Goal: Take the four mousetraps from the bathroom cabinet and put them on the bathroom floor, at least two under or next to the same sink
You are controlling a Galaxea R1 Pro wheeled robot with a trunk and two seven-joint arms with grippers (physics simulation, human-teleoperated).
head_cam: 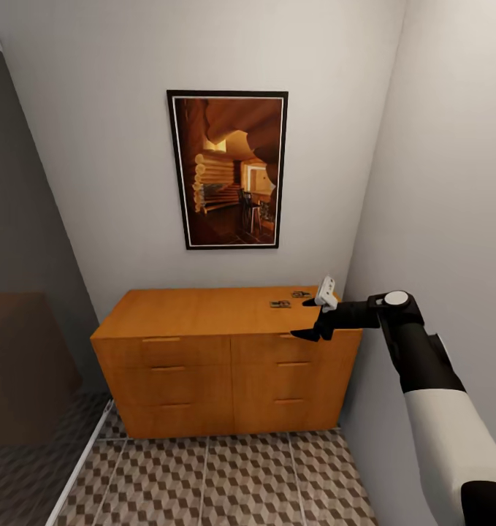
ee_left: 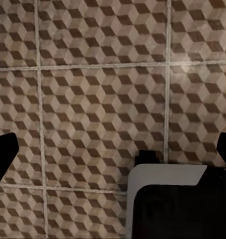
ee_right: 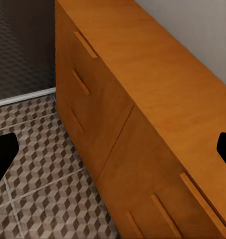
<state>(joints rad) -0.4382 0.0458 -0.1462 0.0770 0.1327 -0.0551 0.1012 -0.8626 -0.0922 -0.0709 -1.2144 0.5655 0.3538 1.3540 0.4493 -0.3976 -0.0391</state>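
Mousetraps are lying on the top of the cabinet, near its right rear corner; two small dark shapes are resolving there, one at the rear edge and one slightly nearer the front. The remaining traps cannot be located from these pictures.

The right gripper is hovering at the cabinet's right front edge, just beside the nearer trap and slightly in front of it. Its jaws are standing apart with nothing between them; in the right wrist view, the two dark fingertips are sitting far apart at the frame borders. The left gripper is pointing down at the bathroom floor, jaws likewise spread and empty.

Step in hand, as judged: approach and pick of the first trap.

Procedure for a clean pick:
- The right wrist camera is looking along the cabinet front and top, not at the traps. Rotate the wrist until a trap is lying between the fingertips.
- Descend vertically over the trap, jaws spanning its shorter sides.
- The board is thin and flat; bring the fingertips down to the wooden top before closing, or they are likely to slip over it.
- Avoid pushing the trap toward the wall behind.
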